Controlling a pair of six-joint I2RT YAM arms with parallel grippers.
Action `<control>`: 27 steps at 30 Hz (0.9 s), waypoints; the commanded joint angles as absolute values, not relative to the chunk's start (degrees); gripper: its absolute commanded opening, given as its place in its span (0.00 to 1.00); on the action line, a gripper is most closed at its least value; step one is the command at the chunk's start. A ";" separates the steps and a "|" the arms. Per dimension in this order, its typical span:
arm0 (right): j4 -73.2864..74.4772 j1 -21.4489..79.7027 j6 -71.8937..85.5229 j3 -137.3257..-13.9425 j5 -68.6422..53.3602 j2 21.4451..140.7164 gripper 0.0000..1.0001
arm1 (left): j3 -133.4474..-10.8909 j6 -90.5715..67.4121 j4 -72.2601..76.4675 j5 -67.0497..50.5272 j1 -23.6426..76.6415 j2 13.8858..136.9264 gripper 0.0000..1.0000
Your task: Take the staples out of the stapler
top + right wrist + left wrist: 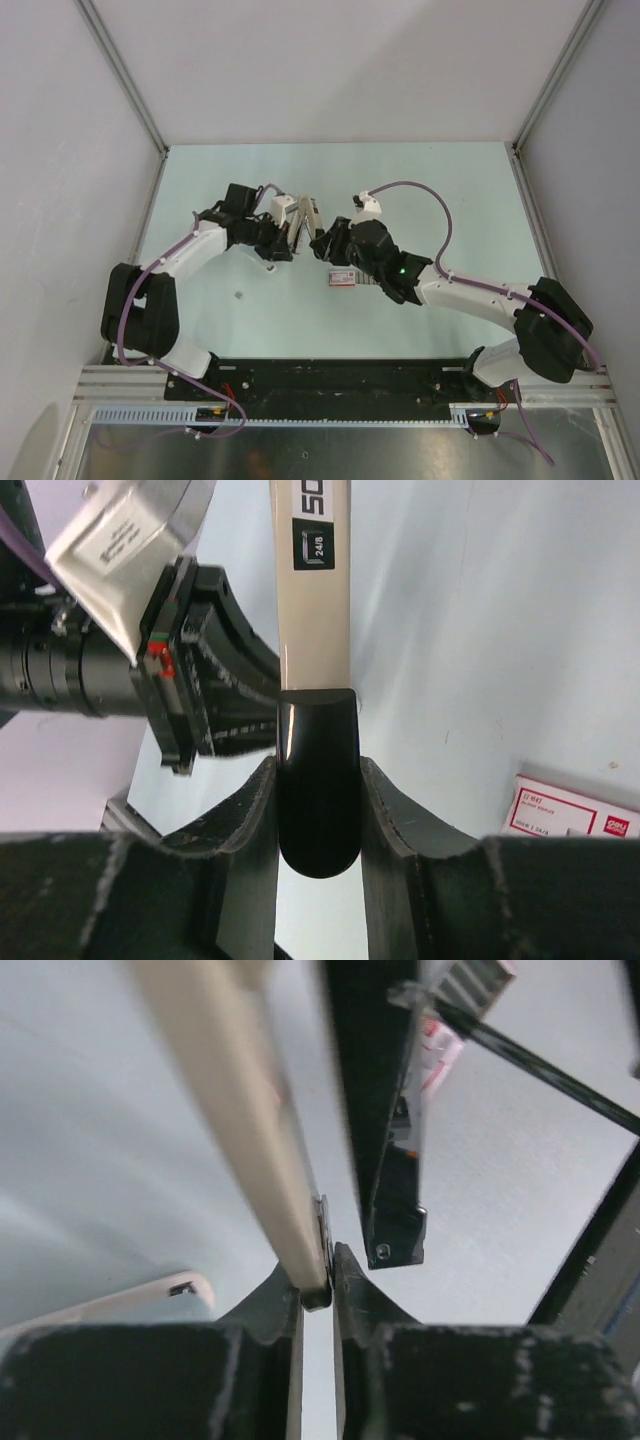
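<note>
Right wrist: stapler held in the air between both claws, splayed open

Stapler point(312, 630) is off the table point(420, 190) and spans between the two arms near the table's middle. Right claw point(318, 770) is clamped across its rounded black end. That reads as the anchor grip: it fixes the body so the other arm has something to work against.

In the left wrist view, left claw point(317, 1268) is nearly together, pinching the very tip of the beige half point(240, 1110). The black half point(380, 1110) stands apart from the beige one, in a V. My guess is that the halves are held apart to expose the staple channel. I can't make out staples or the channel itself, too blurred.

The left pinch sits on a thin edge, so it could slip if either arm twists.

Box point(345, 278), red and white, lies on the table under the right arm. Neither claw is on it. It may be a drop spot for the staples.
</note>
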State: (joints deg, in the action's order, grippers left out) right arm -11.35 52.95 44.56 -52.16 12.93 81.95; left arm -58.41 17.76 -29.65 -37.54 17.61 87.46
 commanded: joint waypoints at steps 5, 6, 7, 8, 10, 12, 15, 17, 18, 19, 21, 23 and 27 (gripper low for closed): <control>-13.91 53.85 45.90 -54.27 9.13 78.99 0.00 | -60.51 24.11 -27.68 -31.49 17.84 84.73 0.00; -13.59 53.69 46.02 -53.55 8.87 78.56 0.00 | -60.45 24.97 -27.68 -30.91 17.88 84.60 0.00; -13.52 53.56 46.13 -52.79 8.61 78.04 0.00 | -60.37 25.76 -27.64 -30.26 17.86 84.53 0.00; -13.44 53.32 46.27 -51.97 8.26 77.56 0.00 | -60.24 26.59 -27.62 -29.55 17.85 84.45 0.00; -13.38 52.66 46.48 -50.41 7.18 76.45 0.00 | -59.67 28.42 -27.16 -27.67 17.98 84.15 0.00; -13.41 51.99 46.32 -49.06 5.64 75.58 0.00 | -59.04 30.44 -26.43 -25.84 18.03 83.73 0.00; -13.23 50.78 45.09 -47.48 2.99 74.78 0.00 | -58.54 33.11 -25.74 -23.26 18.39 82.90 0.00; -13.44 49.61 44.16 -46.48 1.32 74.66 0.00 | -58.32 35.08 -25.24 -20.78 19.56 82.47 0.00; -13.71 49.06 43.70 -45.96 -0.18 74.64 0.00 | -58.03 36.17 -24.84 -19.18 20.33 82.23 0.00; -13.93 48.57 43.17 -45.48 -1.27 74.63 0.00 | -57.62 37.38 -24.20 -17.37 21.33 81.85 0.00; -14.31 47.87 41.99 -44.72 -2.87 74.80 0.00 | -55.65 40.17 -21.52 -12.85 23.59 80.87 0.00; -14.70 47.32 40.78 -44.25 -3.86 74.88 0.00 | -52.83 43.55 -17.64 -7.58 26.02 79.50 0.00; -15.79 46.92 38.30 -43.10 -4.78 74.77 0.00 | -48.16 49.22 -10.55 -0.03 29.48 77.91 0.00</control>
